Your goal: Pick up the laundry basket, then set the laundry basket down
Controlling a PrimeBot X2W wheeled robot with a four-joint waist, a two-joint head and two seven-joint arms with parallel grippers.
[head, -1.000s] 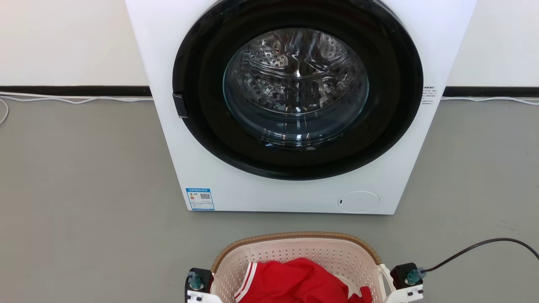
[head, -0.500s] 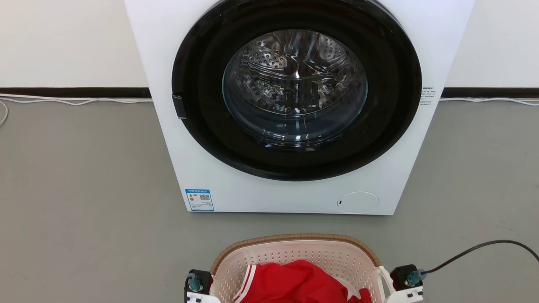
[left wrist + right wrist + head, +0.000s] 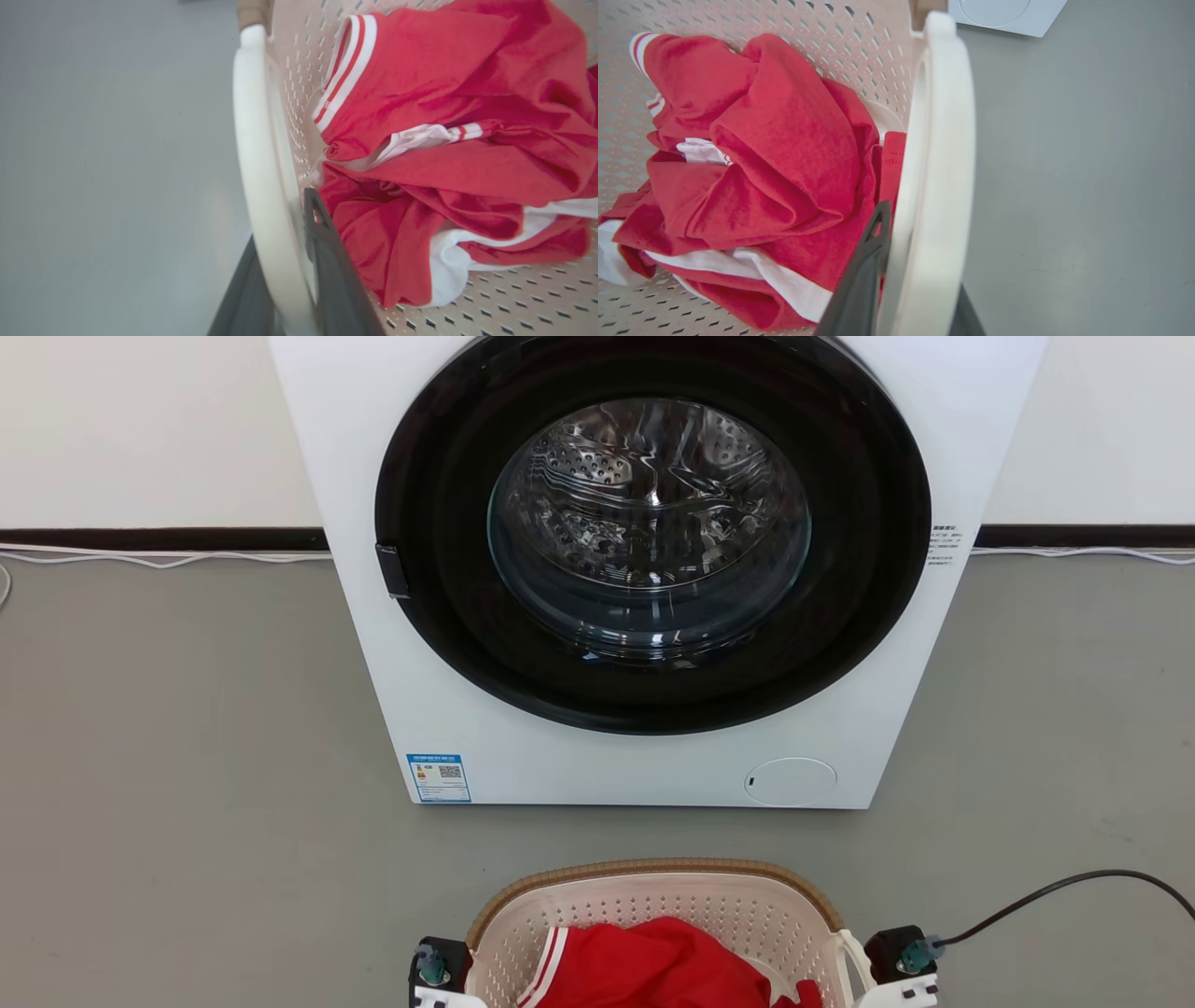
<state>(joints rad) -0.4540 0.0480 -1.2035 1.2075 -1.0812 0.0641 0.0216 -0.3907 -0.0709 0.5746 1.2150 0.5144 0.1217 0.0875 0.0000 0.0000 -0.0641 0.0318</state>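
The left gripper (image 3: 282, 219) is clamped on the basket's left handle (image 3: 254, 140), one dark finger inside the loop and one outside. The right gripper (image 3: 920, 242) grips the right handle (image 3: 938, 140) the same way. In the head view the basket (image 3: 653, 870) sits at 6 o'clock, cut by the bottom edge, with the left gripper at its 9 o'clock and the right at its 3 o'clock. Its long axis therefore runs from one gripper to the other, and neither arm is nearer than the other. I judge that the next move needs both wrists travelling together and level, or the basket will tip. Whether its base is on the floor (image 3: 187, 756) or just off it, I cannot tell.

A crumpled red shirt (image 3: 444, 93) with white trim lies inside. The washer (image 3: 635, 569), door shut, stands at 12 o'clock from the basket and apart from it. A dark cable (image 3: 1055, 887) trails off toward 3 o'clock from the right wrist.
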